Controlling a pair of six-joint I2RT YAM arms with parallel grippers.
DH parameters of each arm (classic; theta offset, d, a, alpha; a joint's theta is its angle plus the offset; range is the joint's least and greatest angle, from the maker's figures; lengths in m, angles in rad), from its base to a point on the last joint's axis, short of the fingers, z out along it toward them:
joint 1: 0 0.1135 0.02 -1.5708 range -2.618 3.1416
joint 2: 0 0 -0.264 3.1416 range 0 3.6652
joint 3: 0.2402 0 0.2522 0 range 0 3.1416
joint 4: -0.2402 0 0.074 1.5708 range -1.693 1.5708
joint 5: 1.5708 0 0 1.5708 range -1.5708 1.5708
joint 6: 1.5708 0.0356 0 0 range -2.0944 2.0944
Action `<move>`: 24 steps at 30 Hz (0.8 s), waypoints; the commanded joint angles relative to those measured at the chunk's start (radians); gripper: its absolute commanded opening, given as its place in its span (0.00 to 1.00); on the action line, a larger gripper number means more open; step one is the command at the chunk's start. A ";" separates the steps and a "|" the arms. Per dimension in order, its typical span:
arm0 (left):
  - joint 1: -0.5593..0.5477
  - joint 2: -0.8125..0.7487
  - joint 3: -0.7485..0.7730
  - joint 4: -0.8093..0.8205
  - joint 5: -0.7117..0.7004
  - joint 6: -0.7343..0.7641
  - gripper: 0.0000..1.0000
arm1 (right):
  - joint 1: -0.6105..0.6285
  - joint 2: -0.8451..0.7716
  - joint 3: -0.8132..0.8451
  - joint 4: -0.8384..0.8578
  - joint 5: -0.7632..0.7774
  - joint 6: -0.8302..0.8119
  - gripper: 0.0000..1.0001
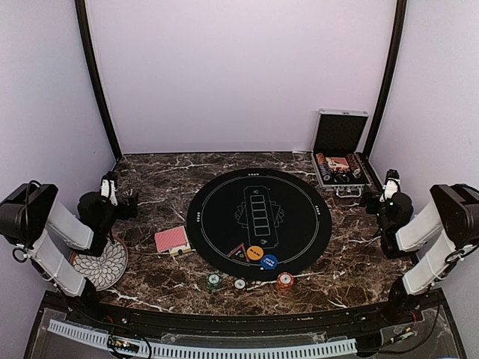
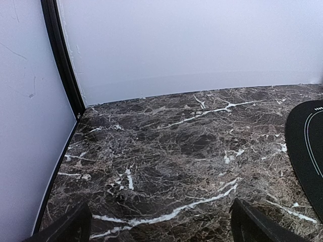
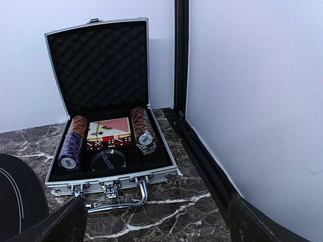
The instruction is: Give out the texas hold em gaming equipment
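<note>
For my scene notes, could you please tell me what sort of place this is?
Probably a robot test booth: plain white walls and black corner posts enclose a dark marble-patterned tabletop with a round black poker mat.

Top view, lower left: plate [image 1: 112, 263] half hidden under left arm [image 1: 63, 232]. Bottom centre: chips [image 1: 239, 283] too small to read markings, and stack heights are unclear. Print on orange disc [image 1: 255, 253] and blue disc [image 1: 269, 262] is illegible. Red-green shape [image 1: 238, 252] just left of them can't be identified. Upper right: case [image 1: 340, 133] contents too tiny to sort. Left wrist: mat [image 2: 308, 146] cut off by right edge; left fingers [image 2: 68, 229] show only tips at bottom edge. Right wrist: right fingers [image 3: 262, 224] cut by bottom edge, mat clipped at lower left, lettering on black puck [image 3: 108, 160] in case blurred.
</note>
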 commanded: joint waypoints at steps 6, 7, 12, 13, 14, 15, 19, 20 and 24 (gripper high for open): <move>0.000 -0.005 0.007 0.025 0.005 -0.004 0.99 | -0.003 -0.003 0.007 0.024 -0.002 0.006 0.99; 0.000 -0.005 0.008 0.025 0.005 -0.004 0.99 | -0.003 -0.003 0.008 0.023 -0.002 0.006 0.99; 0.000 -0.002 0.006 0.028 0.006 -0.004 0.99 | -0.004 -0.003 0.009 0.022 -0.002 0.006 0.99; 0.000 -0.002 0.007 0.027 0.007 -0.004 0.99 | -0.003 -0.004 0.008 0.021 -0.002 0.006 0.98; 0.000 -0.003 0.008 0.022 0.009 -0.003 0.99 | -0.003 -0.005 0.006 0.029 -0.001 0.007 0.99; 0.000 -0.004 0.008 0.022 0.010 -0.002 0.99 | -0.003 -0.016 0.009 0.022 0.026 0.010 0.98; 0.000 -0.037 -0.002 0.027 0.013 0.002 0.99 | -0.003 -0.194 0.136 -0.367 0.159 0.067 0.99; 0.000 -0.070 0.005 -0.026 0.014 0.000 0.99 | -0.003 -0.232 0.171 -0.431 0.144 0.068 0.99; 0.000 -0.174 0.188 -0.433 0.008 0.046 0.99 | -0.003 -0.368 0.232 -0.568 0.077 0.157 0.98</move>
